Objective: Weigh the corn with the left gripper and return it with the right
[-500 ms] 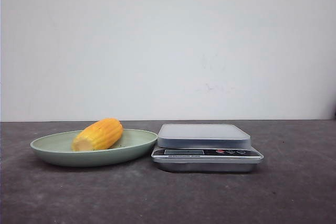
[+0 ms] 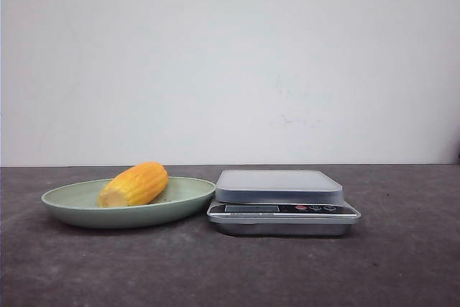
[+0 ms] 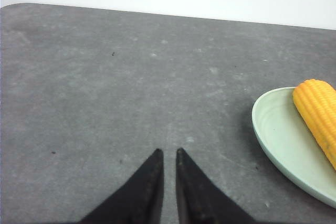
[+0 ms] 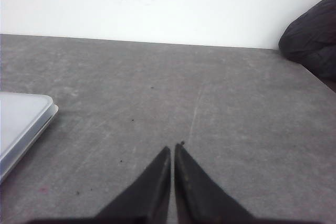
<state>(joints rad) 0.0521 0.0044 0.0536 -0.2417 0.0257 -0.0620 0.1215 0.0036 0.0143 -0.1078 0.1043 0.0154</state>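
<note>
Lying on plate: corn | L hand, R hand closed, empty

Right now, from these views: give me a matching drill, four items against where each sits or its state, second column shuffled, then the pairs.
Column 1:
1. stubby yellow-orange corn cob
2. shallow pale green plate
3. silver digital kitchen scale
4. black left gripper

Column 2:
A. right of the plate, platform bare
B. nearly closed, holding nothing, over bare table
C. lying on the plate
D. on the table, left of the scale

Pairs: 1-C, 2-D, 3-A, 4-B
</note>
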